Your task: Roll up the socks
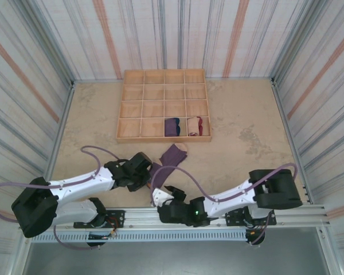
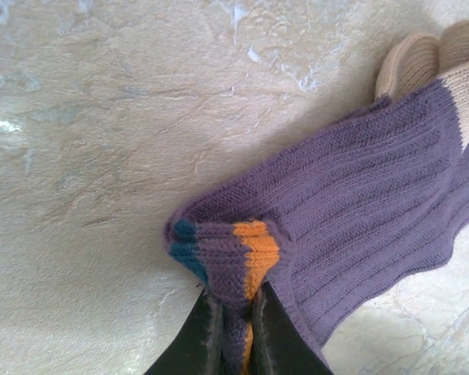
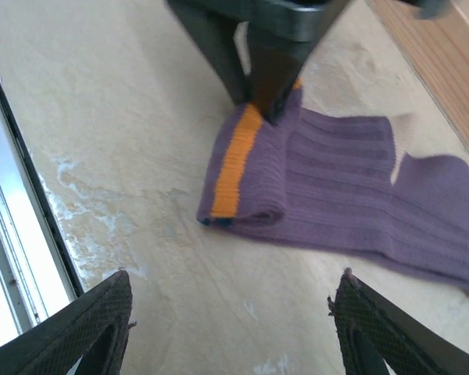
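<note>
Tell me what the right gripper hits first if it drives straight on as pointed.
The open right gripper would likely meet the folded, orange-striped end of the purple sock, which the left gripper pinches just beyond. Depth is unclear; the table might come first.

Sock (image 1: 172,156) on table (image 1: 246,137), before tray (image 1: 136,109)

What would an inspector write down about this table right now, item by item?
Surface: beige, mottled table.
Job's things: purple sock lies on the table, its orange-striped cuff end folded over; dark rolled sock and cream rolled sock sit in adjacent bottom-row compartments of the wooden tray.
Clutter: nothing seen.
Grippers: left gripper shut on the folded cuff; right gripper open, facing the sock, holding nothing.
Cables: left cable and right cable loop off the arms.
Surroundings: striped walls on three sides; metal rail at the near edge.
</note>
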{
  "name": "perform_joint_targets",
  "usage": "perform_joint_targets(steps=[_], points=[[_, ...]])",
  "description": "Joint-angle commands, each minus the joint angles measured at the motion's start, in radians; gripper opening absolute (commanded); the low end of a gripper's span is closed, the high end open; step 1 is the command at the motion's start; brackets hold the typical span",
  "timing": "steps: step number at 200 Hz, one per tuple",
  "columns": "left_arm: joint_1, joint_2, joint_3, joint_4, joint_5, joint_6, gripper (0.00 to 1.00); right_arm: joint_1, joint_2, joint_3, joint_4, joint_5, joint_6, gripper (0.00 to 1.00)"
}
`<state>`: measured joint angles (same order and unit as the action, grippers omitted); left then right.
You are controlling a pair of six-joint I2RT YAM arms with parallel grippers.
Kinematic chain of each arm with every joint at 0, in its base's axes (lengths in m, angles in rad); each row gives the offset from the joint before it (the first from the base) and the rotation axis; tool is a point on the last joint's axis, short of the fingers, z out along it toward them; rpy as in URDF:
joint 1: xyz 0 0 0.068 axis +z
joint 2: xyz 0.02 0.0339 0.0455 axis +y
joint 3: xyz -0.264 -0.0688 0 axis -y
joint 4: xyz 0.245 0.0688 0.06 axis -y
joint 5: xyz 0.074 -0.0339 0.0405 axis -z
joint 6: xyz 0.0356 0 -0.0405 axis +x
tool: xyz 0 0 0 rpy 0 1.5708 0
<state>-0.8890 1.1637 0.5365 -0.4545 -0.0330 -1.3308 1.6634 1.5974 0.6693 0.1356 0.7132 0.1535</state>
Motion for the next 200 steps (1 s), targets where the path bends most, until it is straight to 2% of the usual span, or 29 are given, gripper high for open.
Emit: perform_joint_targets(steps=[1, 54, 96, 125, 156, 200], points=[[0.007, -0.002, -0.01, -0.024, 0.021, 0.039, 0.0, 0.009, 0.09, 0.043, 0.066, 0.045, -0.137, 0.68], [0.015, 0.004, -0.019, -0.005, 0.037, 0.06, 0.0, -0.003, 0.246, 0.098, 0.141, 0.06, -0.244, 0.65], [0.015, 0.034, -0.005, 0.003, 0.055, 0.078, 0.0, -0.017, 0.269, 0.1, 0.177, 0.106, -0.287, 0.62], [0.016, 0.044, 0.009, -0.003, 0.079, 0.099, 0.0, -0.047, 0.28, 0.093, 0.19, 0.088, -0.29, 0.59], [0.016, 0.039, 0.005, -0.008, 0.102, 0.105, 0.0, -0.056, 0.303, 0.097, 0.204, 0.08, -0.281, 0.44], [0.021, -0.007, -0.031, 0.022, 0.121, 0.089, 0.0, -0.064, 0.32, 0.098, 0.19, 0.066, -0.21, 0.06]])
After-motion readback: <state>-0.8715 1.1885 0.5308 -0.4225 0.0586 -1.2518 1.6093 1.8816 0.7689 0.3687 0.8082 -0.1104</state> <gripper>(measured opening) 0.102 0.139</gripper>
